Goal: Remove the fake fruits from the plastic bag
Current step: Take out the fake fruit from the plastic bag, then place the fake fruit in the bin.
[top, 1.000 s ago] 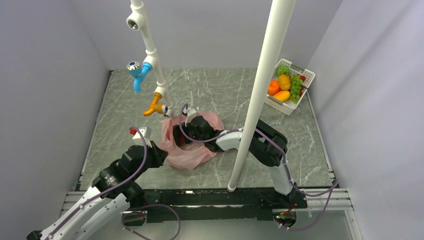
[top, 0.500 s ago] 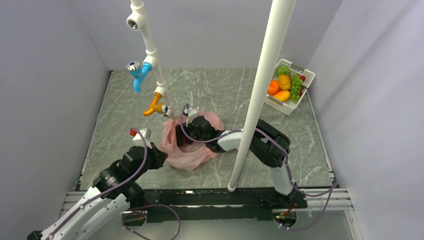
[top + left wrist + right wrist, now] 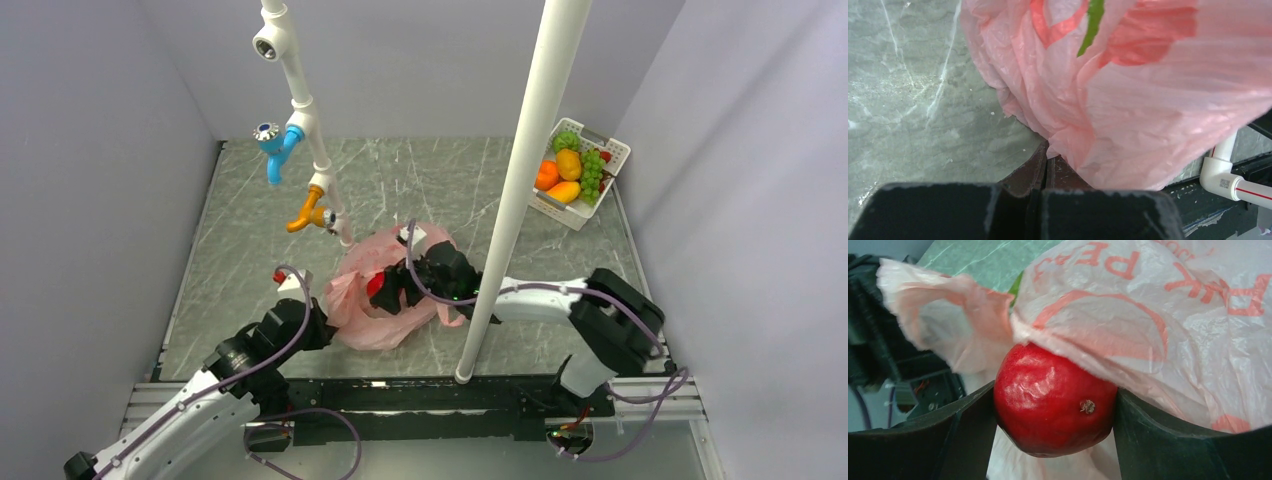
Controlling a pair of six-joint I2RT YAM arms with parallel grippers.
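Thin, crinkly translucent pink plastic bag (image 3: 1173, 340), glossy dimpled red fruit (image 3: 1048, 400), smooth grey veined stone-look table (image 3: 908, 110)

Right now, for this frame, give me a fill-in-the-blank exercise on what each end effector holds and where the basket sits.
1. The fruit clamped in the right end effector is coloured ____.
2. The left end effector is pinching the edge of the plastic bag, which is coloured ____.
3. The white basket of other fruits stands at the table's far ____ corner.

Missing words: red; pink; right.
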